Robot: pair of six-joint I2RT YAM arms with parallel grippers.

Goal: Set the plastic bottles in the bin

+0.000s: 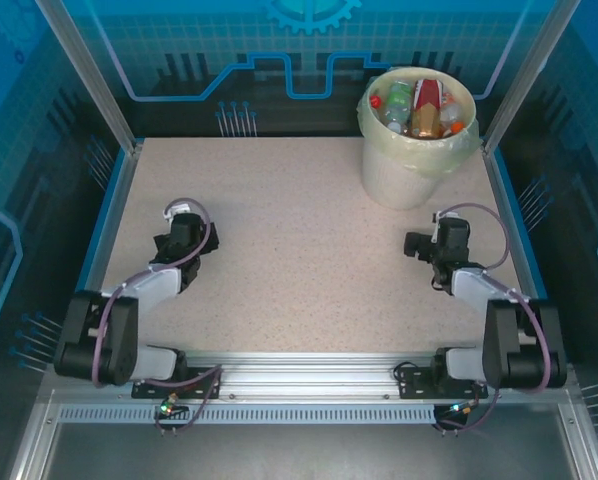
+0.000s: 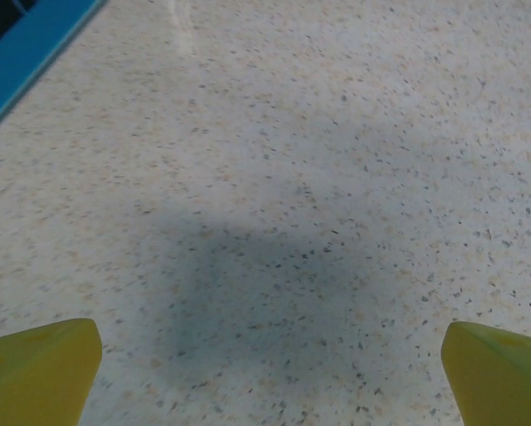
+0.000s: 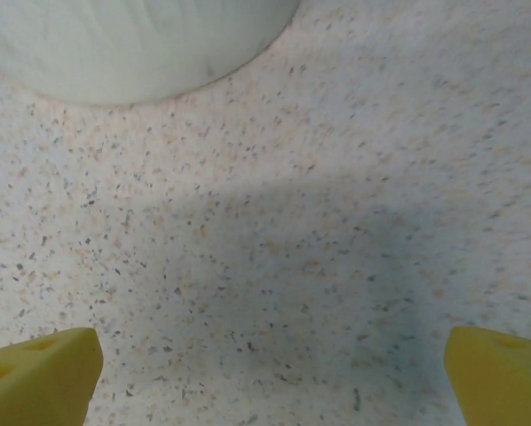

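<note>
The plastic bottles (image 1: 417, 108) sit piled inside the bin (image 1: 409, 175) at the tabletop's (image 1: 299, 260) far right, so the left gripper (image 2: 270, 377) and right gripper (image 3: 270, 377) hover released, holding nothing, the job apparently finished.

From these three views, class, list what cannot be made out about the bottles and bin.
1. Bottles, top view: any lower ones are hidden by upper ones and the bin wall; no count possible, labels too small.
2. Bin, right wrist view: cut off by the top edge; rim and contents unseen.
</note>
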